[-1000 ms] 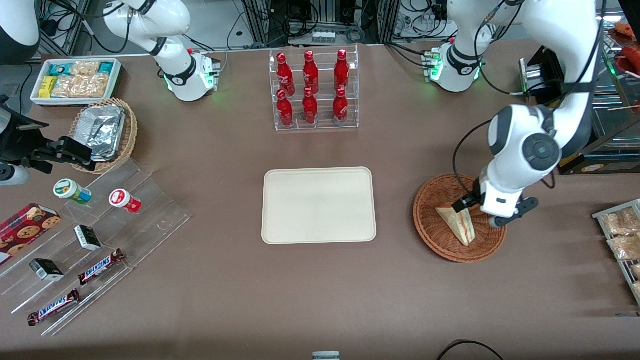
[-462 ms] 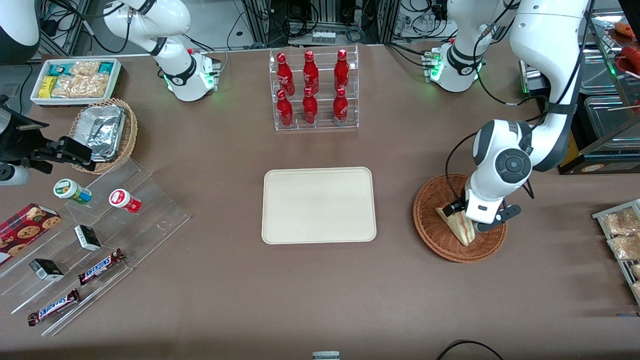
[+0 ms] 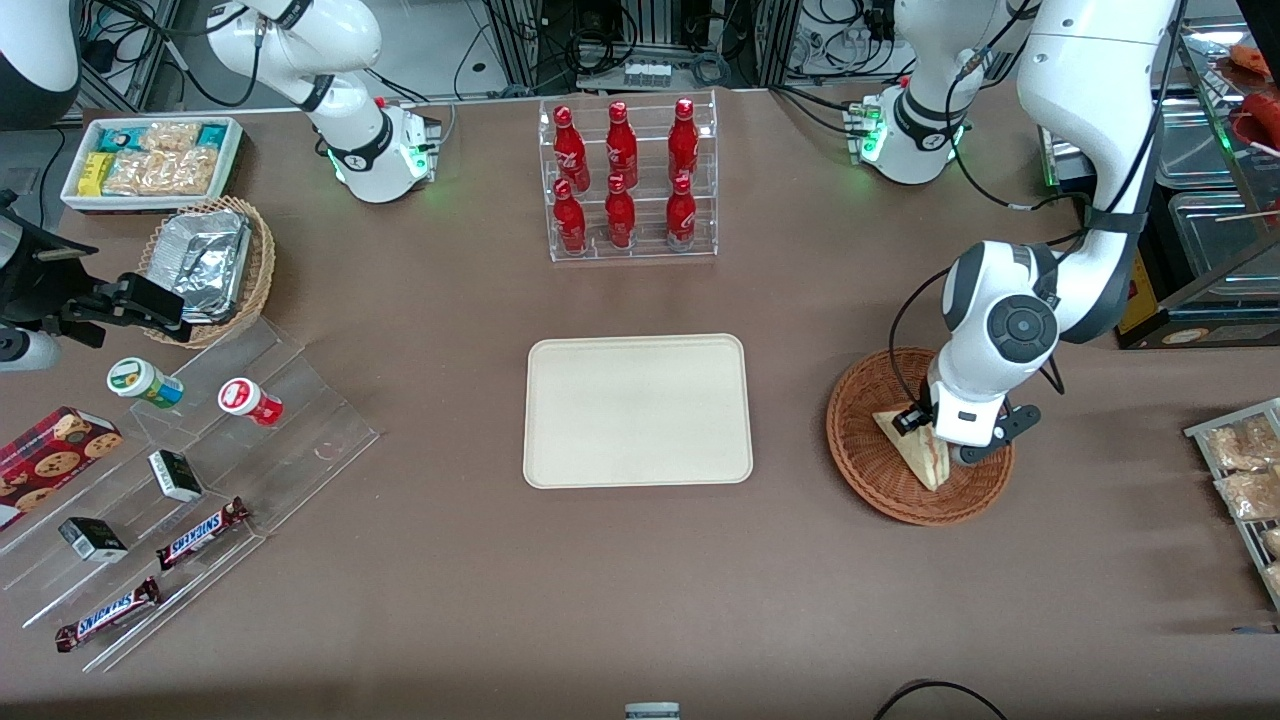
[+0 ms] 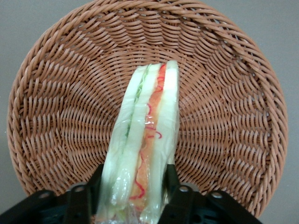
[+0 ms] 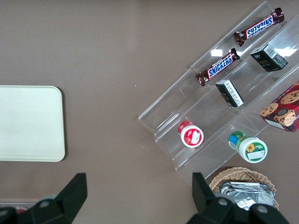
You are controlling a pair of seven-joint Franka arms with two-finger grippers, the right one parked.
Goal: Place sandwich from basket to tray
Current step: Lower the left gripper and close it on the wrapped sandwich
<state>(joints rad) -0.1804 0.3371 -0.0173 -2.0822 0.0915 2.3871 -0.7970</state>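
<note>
The sandwich (image 3: pixel 912 452) stands on its edge in the reddish-brown wicker basket (image 3: pixel 858 440), toward the working arm's end of the table. In the left wrist view the sandwich (image 4: pixel 147 126) shows pale bread with red and green filling, inside the basket (image 4: pixel 60 116). My left gripper (image 3: pixel 935 440) is down in the basket, and in its own view the gripper (image 4: pixel 134 186) has a black finger pressed against each bread face, shut on the sandwich. The sandwich still rests in the basket. The cream tray (image 3: pixel 637 410) lies bare at the table's middle and also shows in the right wrist view (image 5: pixel 28 121).
A clear rack of red bottles (image 3: pixel 625 180) stands farther from the front camera than the tray. A clear stepped shelf with snacks (image 3: pixel 190 470), a tan basket of foil containers (image 3: pixel 205 265) and a white bin (image 3: pixel 150 160) lie toward the parked arm's end. Packets on a rack (image 3: pixel 1245 470) lie beside the basket.
My left gripper has come down and moved over the sandwich, from beside it to straddling it. The sandwich and the basket have stayed in place.
</note>
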